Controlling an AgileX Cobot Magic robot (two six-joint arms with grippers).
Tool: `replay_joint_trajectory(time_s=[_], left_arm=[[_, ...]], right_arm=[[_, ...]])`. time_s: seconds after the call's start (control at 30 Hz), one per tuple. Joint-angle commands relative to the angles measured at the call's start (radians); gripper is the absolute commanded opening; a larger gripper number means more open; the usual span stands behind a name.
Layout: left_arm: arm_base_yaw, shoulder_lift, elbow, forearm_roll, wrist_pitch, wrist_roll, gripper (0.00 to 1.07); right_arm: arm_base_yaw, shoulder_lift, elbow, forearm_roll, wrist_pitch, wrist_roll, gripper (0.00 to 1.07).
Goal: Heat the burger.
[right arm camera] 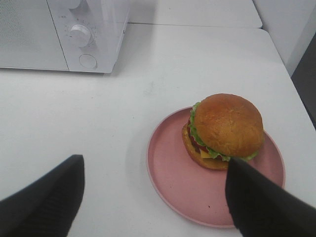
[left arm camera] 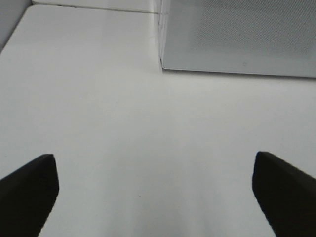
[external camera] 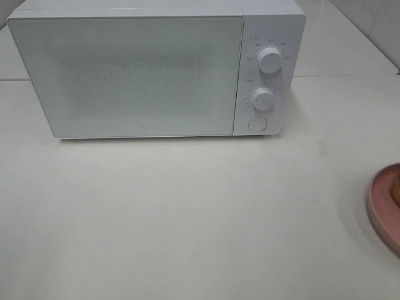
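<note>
My right gripper (right arm camera: 155,197) stood wide apart and empty above the table (external camera: 187,212), its dark fingers (right arm camera: 42,202) framing the pink plate (right arm camera: 173,182); my left gripper (left arm camera: 155,190) was likewise spread and held nothing over bare tabletop. The burger (right arm camera: 224,131) sat upright on that plate at the table's right side, well apart from the microwave (external camera: 125,75). In my judgement nothing of the task was done — the microwave door was shut, the burger untouched. Left to do: open the door, load the burger, close up, set the knobs (external camera: 270,60). Nothing lay between plate and microwave — only the closed door barred entry.
</note>
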Motion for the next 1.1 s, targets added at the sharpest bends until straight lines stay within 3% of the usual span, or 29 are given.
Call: replay_joint_trajectory(time_s=[0.03,1.1], left_arm=[[0.023,-0.036,0.003,-0.011,-0.01,0.001,1.0],[0.023,-0.053,0.003,-0.011,-0.01,0.001,1.0]], right_arm=[[-0.007,-0.027,0.003,0.002,-0.014,-0.008,0.76],[-0.007,-0.027,0.003,0.002,-0.014,-0.008,0.76]])
